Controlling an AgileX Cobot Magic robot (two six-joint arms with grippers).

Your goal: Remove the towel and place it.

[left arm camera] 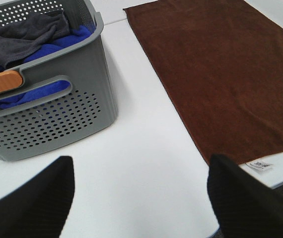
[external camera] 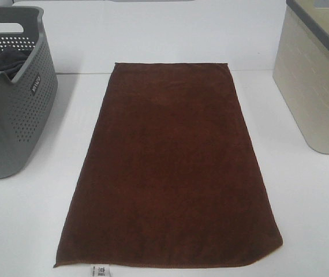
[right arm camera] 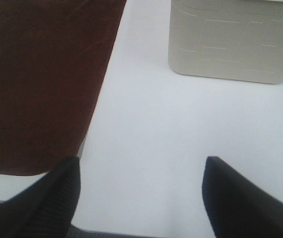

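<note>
Left gripper (left arm camera: 140, 198): jaws standing wide, holding nothing, hanging over bare white table (external camera: 26, 219). Right gripper (right arm camera: 140, 196): likewise wide, empty, touching nothing. Towel (external camera: 170, 167) lying flat at table centre, white tag (external camera: 101, 270) showing at 7 o'clock corner. Grey basket (external camera: 14, 109) sitting at 10 o'clock; beige bin (external camera: 314, 86) at 2 o'clock. Left wrist view alone showing blue cloth (left arm camera: 57, 89) and dark grey cloth (left arm camera: 27, 34) inside basket.

Illegible embossed mark on basket (external camera: 14, 115)

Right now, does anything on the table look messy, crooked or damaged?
The towel's near right corner is turned under. The brown towel otherwise lies flat and smooth on the table, with its white tag showing at one near corner.
</note>
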